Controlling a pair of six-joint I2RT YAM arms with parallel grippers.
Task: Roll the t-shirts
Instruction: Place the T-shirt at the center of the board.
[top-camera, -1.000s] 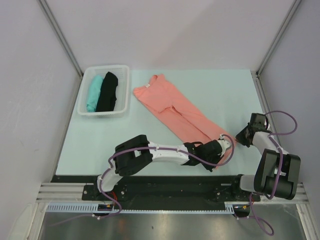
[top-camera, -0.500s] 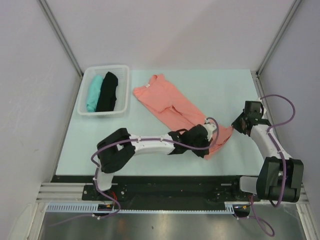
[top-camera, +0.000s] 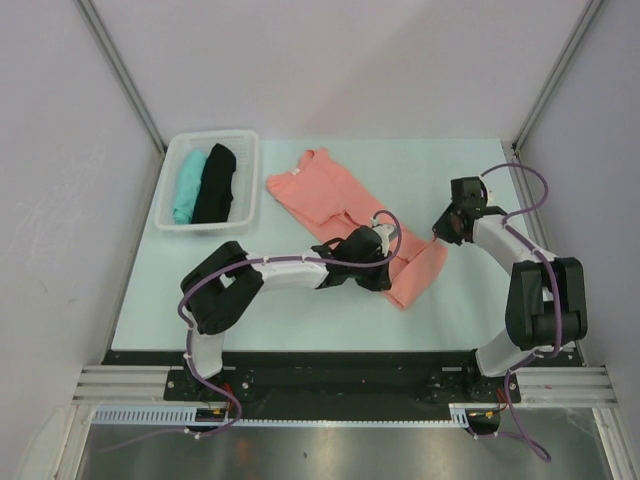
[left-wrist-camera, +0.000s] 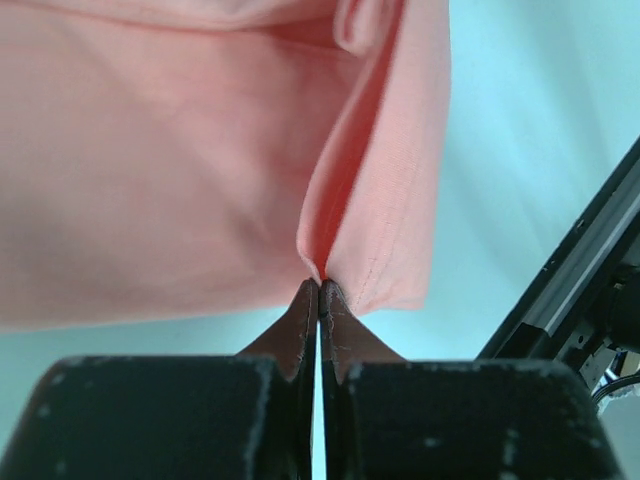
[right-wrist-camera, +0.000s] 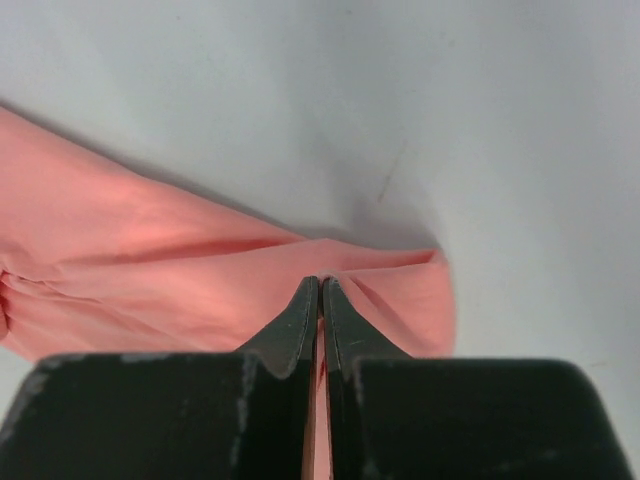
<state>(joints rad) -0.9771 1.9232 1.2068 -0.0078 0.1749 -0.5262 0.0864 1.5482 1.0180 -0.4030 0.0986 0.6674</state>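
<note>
The salmon-pink t-shirt lies folded lengthwise, slanting from the back centre toward the front right of the table, with its lower end doubled back. My left gripper is shut on the shirt's hem near the fold; the left wrist view shows the cloth pinched at the fingertips. My right gripper is shut on the hem's other corner; the cloth also fills the lower left of the right wrist view. A teal t-shirt and a black t-shirt lie rolled in the basket.
A white plastic basket stands at the back left of the pale green table. Grey walls close in both sides and the back. The black rail runs along the front edge.
Both grippers have moved away from the front edge toward the back left, carrying the shirt's lower end with them, so it now folds over the shirt's middle.
</note>
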